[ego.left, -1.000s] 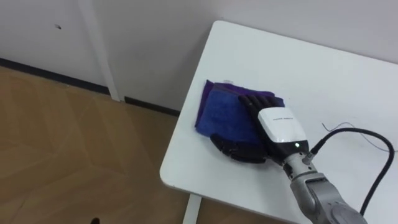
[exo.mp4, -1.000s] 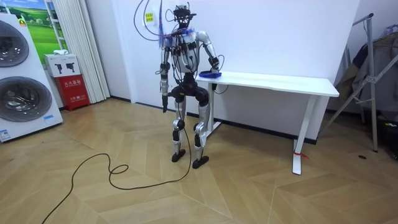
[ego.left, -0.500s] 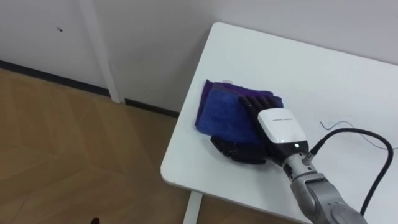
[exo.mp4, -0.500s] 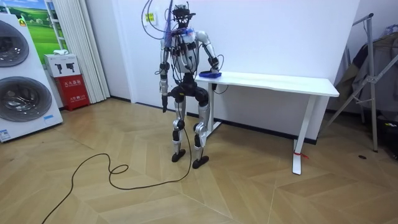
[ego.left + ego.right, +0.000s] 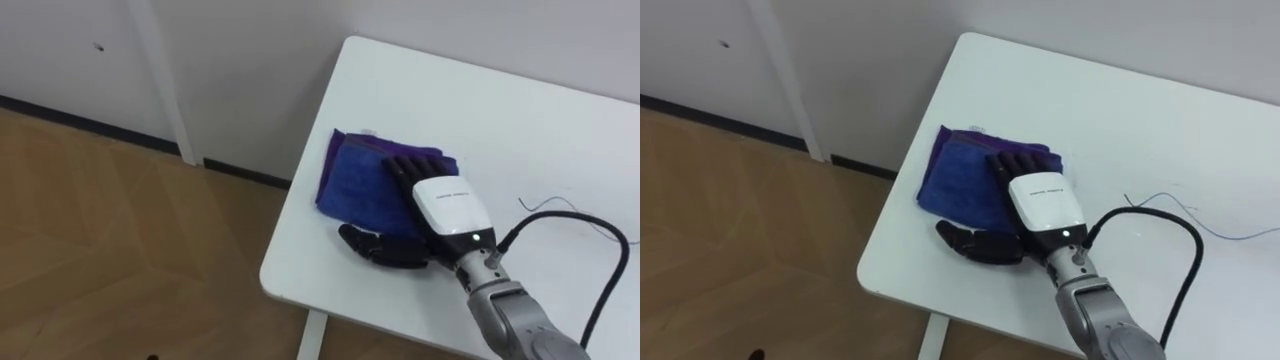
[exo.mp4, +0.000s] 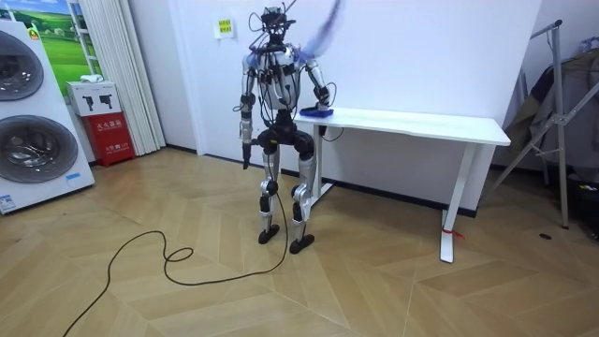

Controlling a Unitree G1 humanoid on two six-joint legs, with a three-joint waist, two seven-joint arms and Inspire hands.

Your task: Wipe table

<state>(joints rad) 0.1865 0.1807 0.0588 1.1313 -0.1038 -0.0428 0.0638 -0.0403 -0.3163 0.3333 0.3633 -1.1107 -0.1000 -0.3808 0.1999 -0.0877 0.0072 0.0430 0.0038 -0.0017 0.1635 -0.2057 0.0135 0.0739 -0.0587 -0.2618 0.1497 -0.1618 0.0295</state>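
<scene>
Right hand [image 5: 448,205] flat, fingers straight, pressing blue cloth [image 5: 355,180] beside the worktop's [image 5: 520,110] left edge. Risk: a stroke toward that edge may sweep the cloth off. Left hand [image 6: 245,154] hangs idle.

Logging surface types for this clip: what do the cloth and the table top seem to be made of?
Cloth: blue-purple, soft napped textile, probably microfibre or terry; matte, fuzzy, folded in thick layers under the right hand. Table: white, smooth, hard top, likely laminate or painted board; even faint sheen, rounded corner.
</scene>
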